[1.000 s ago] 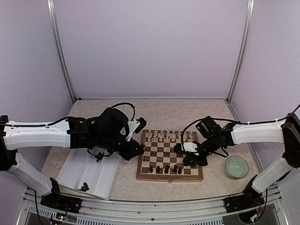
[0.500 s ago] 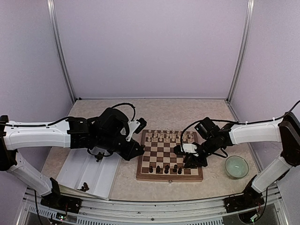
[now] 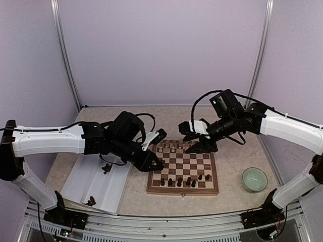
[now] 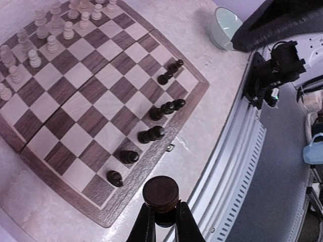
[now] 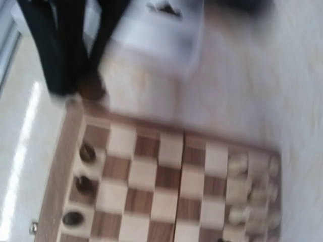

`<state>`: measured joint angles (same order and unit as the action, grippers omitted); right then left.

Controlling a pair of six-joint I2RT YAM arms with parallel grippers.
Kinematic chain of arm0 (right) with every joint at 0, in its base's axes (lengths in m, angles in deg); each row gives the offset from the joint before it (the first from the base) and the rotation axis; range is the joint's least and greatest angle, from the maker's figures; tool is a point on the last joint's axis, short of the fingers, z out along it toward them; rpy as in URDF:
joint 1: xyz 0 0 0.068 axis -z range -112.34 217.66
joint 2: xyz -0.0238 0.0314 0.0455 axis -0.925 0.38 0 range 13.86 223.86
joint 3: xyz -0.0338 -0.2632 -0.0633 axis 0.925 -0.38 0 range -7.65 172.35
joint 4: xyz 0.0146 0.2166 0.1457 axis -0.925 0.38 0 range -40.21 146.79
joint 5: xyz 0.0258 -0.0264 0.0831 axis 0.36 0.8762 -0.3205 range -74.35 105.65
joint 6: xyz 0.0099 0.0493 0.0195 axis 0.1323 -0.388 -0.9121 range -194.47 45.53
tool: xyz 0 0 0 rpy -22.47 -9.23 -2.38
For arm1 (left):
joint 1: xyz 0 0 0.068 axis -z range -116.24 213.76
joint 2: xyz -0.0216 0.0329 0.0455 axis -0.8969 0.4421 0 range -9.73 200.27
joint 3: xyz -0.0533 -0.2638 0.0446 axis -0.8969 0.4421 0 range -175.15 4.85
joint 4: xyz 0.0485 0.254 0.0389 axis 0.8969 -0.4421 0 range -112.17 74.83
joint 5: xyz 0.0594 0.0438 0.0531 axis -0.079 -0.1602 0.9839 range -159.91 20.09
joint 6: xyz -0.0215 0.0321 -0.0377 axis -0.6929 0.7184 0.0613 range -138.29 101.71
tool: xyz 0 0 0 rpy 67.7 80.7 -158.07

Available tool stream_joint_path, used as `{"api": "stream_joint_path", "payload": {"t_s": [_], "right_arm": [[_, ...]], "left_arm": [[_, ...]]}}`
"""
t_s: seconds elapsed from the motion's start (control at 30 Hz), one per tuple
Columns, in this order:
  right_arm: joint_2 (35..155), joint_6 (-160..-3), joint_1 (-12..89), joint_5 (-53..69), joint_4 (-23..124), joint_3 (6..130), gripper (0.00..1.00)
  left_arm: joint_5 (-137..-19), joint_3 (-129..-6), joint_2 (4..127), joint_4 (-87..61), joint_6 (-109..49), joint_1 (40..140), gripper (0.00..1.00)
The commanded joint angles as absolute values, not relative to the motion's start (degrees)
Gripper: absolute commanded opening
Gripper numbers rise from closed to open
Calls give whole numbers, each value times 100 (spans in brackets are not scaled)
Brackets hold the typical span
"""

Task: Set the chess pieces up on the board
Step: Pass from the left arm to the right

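Note:
The board (image 3: 182,192) lies in the middle of the table. Several dark chess pieces (image 3: 179,181) stand along its near rows, and cream pieces (image 3: 179,147) fill the far rows. My left gripper (image 3: 157,165) hovers over the board's left edge, shut on a dark chess piece (image 4: 161,194) whose round base faces the wrist camera. The left wrist view shows the board's frame (image 4: 101,214) and a row of dark pieces (image 4: 151,134) below it. My right gripper (image 3: 199,146) is raised over the far side of the board. The right wrist view is blurred and shows dark pieces (image 5: 83,185) but not its own fingers.
A white divided tray (image 3: 96,184) lies left of the board, with a few dark pieces at its near end (image 3: 91,201) and one at its middle (image 3: 106,168). A pale green bowl (image 3: 254,179) stands right of the board, also in the left wrist view (image 4: 224,27).
My right arm has lifted off the board's near right part and swung up to its far side, leaving a dark piece there. My left gripper has moved right, over the board's left edge.

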<state>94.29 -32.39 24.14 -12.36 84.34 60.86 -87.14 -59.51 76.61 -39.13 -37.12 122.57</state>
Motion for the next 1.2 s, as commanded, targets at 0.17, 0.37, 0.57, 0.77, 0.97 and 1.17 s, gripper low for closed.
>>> {"api": "stream_joint_path", "payload": {"t_s": [0.17, 0.37, 0.57, 0.77, 0.97, 1.17], "right_arm": [[9837, -2497, 1180, 22, 8785, 6530, 48], [9978, -2457, 704, 503, 8715, 6536, 48], [10081, -2352, 465, 831, 8532, 6413, 47], [10072, -2214, 278, 921, 8540, 6397, 33], [10008, -2087, 221, 799, 8649, 6248, 28], [9951, -2190, 214, 847, 8514, 6096, 7]], "left_arm": [[-10757, -6355, 8128, -3551, -3937, 11939, 0], [-11454, -6278, 8254, -3161, -4286, 11868, 0], [-11779, -6316, 8573, -3160, -4453, 11877, 1], [-11808, -6361, 8702, -3099, -4598, 11835, 1], [-11928, -6302, 8640, -2885, -4743, 11728, 1], [-11858, -6298, 8662, -2806, -4833, 11603, 5]]}}
